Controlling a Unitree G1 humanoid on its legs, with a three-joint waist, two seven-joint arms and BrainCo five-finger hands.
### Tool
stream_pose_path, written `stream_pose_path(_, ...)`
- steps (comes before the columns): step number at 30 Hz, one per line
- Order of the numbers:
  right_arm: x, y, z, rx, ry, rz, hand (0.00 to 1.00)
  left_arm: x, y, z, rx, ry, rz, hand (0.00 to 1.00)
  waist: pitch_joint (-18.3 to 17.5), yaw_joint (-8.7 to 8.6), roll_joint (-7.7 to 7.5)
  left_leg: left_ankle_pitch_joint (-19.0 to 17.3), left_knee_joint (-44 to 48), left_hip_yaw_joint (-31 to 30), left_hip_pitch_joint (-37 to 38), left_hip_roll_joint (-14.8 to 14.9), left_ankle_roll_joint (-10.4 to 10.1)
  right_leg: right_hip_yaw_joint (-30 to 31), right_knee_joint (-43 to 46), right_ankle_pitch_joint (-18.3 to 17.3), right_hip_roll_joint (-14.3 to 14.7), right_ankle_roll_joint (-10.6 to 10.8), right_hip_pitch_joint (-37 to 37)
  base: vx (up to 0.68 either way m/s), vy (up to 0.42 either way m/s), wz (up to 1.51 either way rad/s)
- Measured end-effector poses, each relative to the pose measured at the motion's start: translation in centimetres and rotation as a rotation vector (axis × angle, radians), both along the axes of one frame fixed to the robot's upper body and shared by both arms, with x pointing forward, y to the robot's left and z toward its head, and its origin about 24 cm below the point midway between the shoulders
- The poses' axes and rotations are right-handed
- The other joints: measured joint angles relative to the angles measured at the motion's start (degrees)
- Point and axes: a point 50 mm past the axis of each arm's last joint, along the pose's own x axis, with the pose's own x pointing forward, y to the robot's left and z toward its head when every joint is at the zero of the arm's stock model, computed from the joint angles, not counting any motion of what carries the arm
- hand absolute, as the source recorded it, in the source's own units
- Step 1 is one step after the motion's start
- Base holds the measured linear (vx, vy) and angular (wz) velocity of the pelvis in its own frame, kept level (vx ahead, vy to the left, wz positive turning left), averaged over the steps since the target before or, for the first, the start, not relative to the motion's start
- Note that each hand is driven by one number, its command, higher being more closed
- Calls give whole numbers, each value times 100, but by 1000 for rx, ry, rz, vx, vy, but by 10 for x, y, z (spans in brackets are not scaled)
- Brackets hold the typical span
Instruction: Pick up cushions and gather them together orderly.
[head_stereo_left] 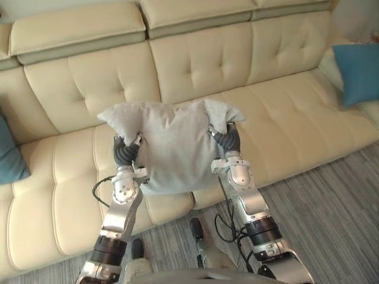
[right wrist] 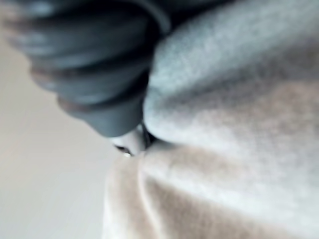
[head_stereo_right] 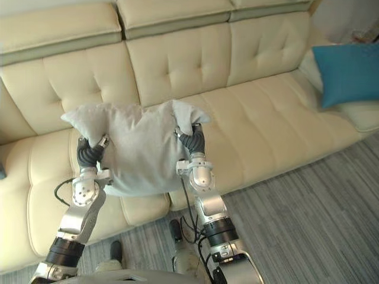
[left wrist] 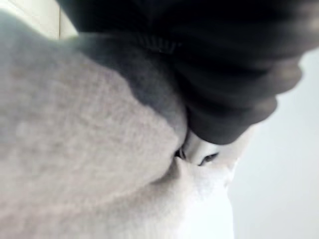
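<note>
A light grey cushion (head_stereo_left: 174,148) hangs upright in front of me, above the seat of a cream sofa (head_stereo_left: 284,106). My left hand (head_stereo_left: 124,152) grips its left side just under the top corner, and my right hand (head_stereo_left: 228,141) grips its right side the same way. The cloth bunches over both hands. In the left wrist view a finger of the left hand (left wrist: 224,74) digs into the grey cushion (left wrist: 75,149); the right wrist view has the right hand (right wrist: 89,64) pinching a fold of it (right wrist: 239,124). A blue cushion (head_stereo_left: 359,71) leans at the sofa's far right end.
A teal cushion (head_stereo_left: 9,160) sits at the sofa's left edge. The tufted backrest (head_stereo_left: 195,65) rises behind the held cushion. Grey striped carpet (head_stereo_left: 331,201) runs along the sofa's front edge.
</note>
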Motion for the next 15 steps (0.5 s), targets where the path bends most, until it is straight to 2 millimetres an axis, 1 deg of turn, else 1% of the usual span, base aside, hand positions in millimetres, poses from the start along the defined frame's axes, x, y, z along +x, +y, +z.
stream_pose_path(1,3,1,5,0,-13,-5,100,5,0,4,5,-11,5,100,41,16,22,25,0,-33,-32,9,-3,-51,4,6,2,-1,-8,-111,-32,35)
stream_pose_path(2,10,3,18,-3,-50,-23,100,16,-2,17,17,-45,18,100,94,63,59,94,6,-131,-154,21,-19,-145,51,8,7,-3,-88,-103,-17,38)
stream_pose_path(3,14,3,31,-18,-97,-42,100,23,-3,29,15,-81,30,100,156,100,89,140,11,-216,-281,24,-15,-249,81,8,2,-6,-164,-87,-12,40)
stream_pose_path(4,16,3,38,-29,-122,-51,100,26,-5,36,14,-101,31,100,209,115,106,168,10,-276,-327,23,-17,-295,99,7,1,-7,-189,-87,-11,41)
stream_pose_path(5,20,3,53,-32,-171,-68,100,31,-7,49,9,-144,37,100,333,145,126,221,9,-357,-424,23,-18,-394,142,0,-3,-15,-247,-146,-19,45)
stream_pose_path(6,24,4,75,-43,-246,-89,100,37,-8,69,6,-206,50,100,427,180,129,303,10,-494,-671,17,9,-521,307,-56,-5,-51,-500,-146,-19,45)
stream_pose_path(7,24,4,81,-45,-267,-96,100,39,-9,75,7,-224,53,100,442,180,133,328,6,-533,-763,15,42,-568,368,-74,-14,-62,-591,-168,-18,43)
stream_pose_path(8,26,4,94,-35,-305,-115,100,42,-9,87,4,-257,61,100,488,205,136,364,-3,-622,-921,5,97,-657,527,-121,-24,-61,-777,-146,-25,49)
stream_pose_path(9,27,1,110,-12,-351,-138,100,50,-13,102,9,-288,63,100,605,246,138,463,-28,-659,-1090,-21,237,-776,900,-276,-48,-57,-1049,-198,-19,58)
stream_pose_path(10,27,1,120,1,-380,-151,100,55,-15,111,11,-307,65,100,693,235,135,528,-75,-662,-1170,-56,326,-863,1193,-411,-140,-53,-1240,-133,-13,57)
stream_pose_path(11,28,0,125,11,-393,-161,100,58,-17,116,11,-315,65,100,709,229,140,576,-106,-661,-1236,-86,394,-909,1362,-488,-173,-34,-1366,-120,-26,61)
stream_pose_path(12,28,-3,138,32,-431,-183,100,62,-19,130,18,-348,61,100,762,220,142,672,-207,-641,-1383,-157,541,-989,1765,-682,-270,-16,-1668,-103,-54,67)
stream_pose_path(13,27,-4,153,45,-475,-199,100,64,-22,145,17,-385,54,100,889,198,139,738,-334,-607,-1429,-224,632,-1037,2056,-815,-385,-5,-1872,-125,-64,62)
stream_pose_path(14,26,-5,159,51,-493,-206,100,65,-23,151,14,-399,53,100,913,200,142,757,-395,-582,-1474,-249,658,-1058,2157,-863,-429,-10,-1975,-94,-58,52)
stream_pose_path(15,24,-5,176,75,-543,-218,100,65,-26,167,11,-443,51,100,948,209,143,760,-519,-511,-1629,-289,662,-1098,2357,-937,-522,-4,-2253,-94,-65,39)
